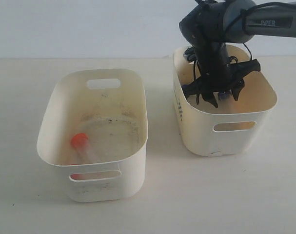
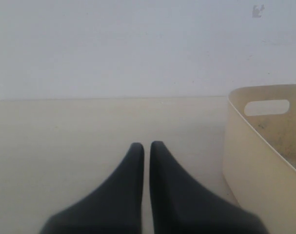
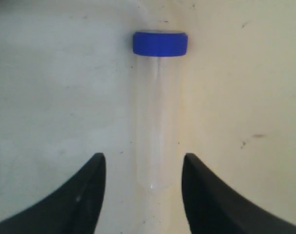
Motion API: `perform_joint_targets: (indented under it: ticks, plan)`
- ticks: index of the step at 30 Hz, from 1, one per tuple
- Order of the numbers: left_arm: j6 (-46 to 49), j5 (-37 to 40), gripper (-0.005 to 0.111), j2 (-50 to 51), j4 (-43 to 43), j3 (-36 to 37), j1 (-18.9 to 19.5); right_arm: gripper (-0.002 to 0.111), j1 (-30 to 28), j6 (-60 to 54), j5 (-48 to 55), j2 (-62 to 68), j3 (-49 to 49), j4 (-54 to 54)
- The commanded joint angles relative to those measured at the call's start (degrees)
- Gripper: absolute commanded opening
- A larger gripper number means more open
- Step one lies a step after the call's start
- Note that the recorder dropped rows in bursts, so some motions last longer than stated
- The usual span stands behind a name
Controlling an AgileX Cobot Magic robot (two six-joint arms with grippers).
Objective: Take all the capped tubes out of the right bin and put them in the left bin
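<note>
Blue-capped tube [image 3: 157,114] lies flat on the floor of the right bin [image 1: 226,134], its clear body pointing toward the wrist camera and its cap at the far end. We see the right jaws spread wide around the tube's closed end, one finger [image 3: 84,195] on each side, with a strip of bare floor between each finger and the tube wall, so nothing is gripped. In the exterior view the right arm [image 1: 213,29] reaches down past the rim into this bin, and its spread fingers fill much of the inner width. Bits of blue show beside them, too hidden for us to sort out.

An orange-capped tube [image 1: 82,147] rests in the left bin [image 1: 104,183] near its front wall. More orange shows through the front handle slot; the rest of that scuffed floor we can see lies open. The two bins stand apart, with a band of counter [image 1: 162,161] between their facing walls.

The left jaws are drawn nearly together, a thin slit between them, holding nothing. They hover over bare counter, beside the outer wall of the left bin [image 2: 255,170] and clear of its rim.
</note>
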Motion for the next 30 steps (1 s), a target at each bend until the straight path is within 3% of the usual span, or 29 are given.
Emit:
perform_joint_targets:
  ticks: [1, 30]
  plan:
    - [-0.2, -0.6, 0.004, 0.2, -0.1, -0.2, -0.1, 0.063, -0.1, 0.2, 0.1, -0.2, -0.1, -0.8]
    - [-0.2, -0.6, 0.004, 0.2, -0.1, -0.2, -0.1, 0.058, -0.1, 1.1, 0.1, 3.8, 0.0, -3.2]
